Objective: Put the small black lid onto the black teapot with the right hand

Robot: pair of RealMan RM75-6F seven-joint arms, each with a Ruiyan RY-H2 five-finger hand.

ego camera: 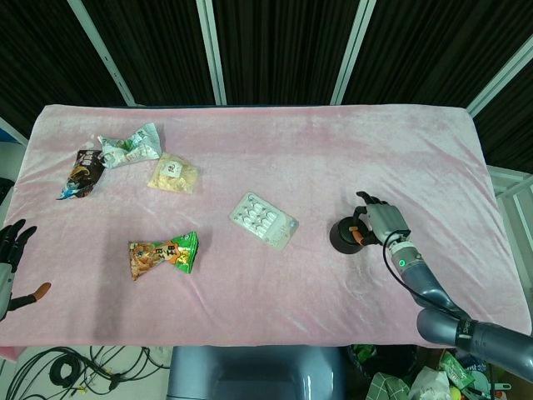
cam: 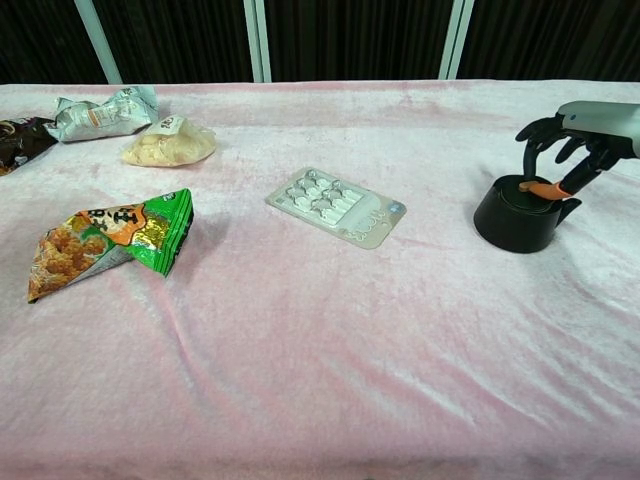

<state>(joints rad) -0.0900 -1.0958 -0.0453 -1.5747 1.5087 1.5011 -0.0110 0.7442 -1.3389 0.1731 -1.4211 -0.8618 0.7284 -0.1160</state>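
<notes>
The black teapot point(ego camera: 341, 239) point(cam: 513, 222) stands on the pink cloth at the right. The small black lid point(cam: 517, 189) lies low in its mouth. My right hand point(ego camera: 382, 222) point(cam: 582, 132) reaches over the pot from the right. Its orange-tipped thumb and a dark finger still pinch the lid's top, while the other fingers are spread above. In the head view the lid is hard to tell apart from the pot. My left hand point(ego camera: 8, 257) hangs off the table's front left corner, fingers apart and holding nothing.
A clear blister pack point(ego camera: 263, 221) point(cam: 337, 205) lies mid-table, left of the teapot. A green snack bag point(ego camera: 164, 254) point(cam: 110, 240) sits front left. Several more packets point(ego camera: 125, 158) lie at the far left. The table's right edge is well to the right of the right hand.
</notes>
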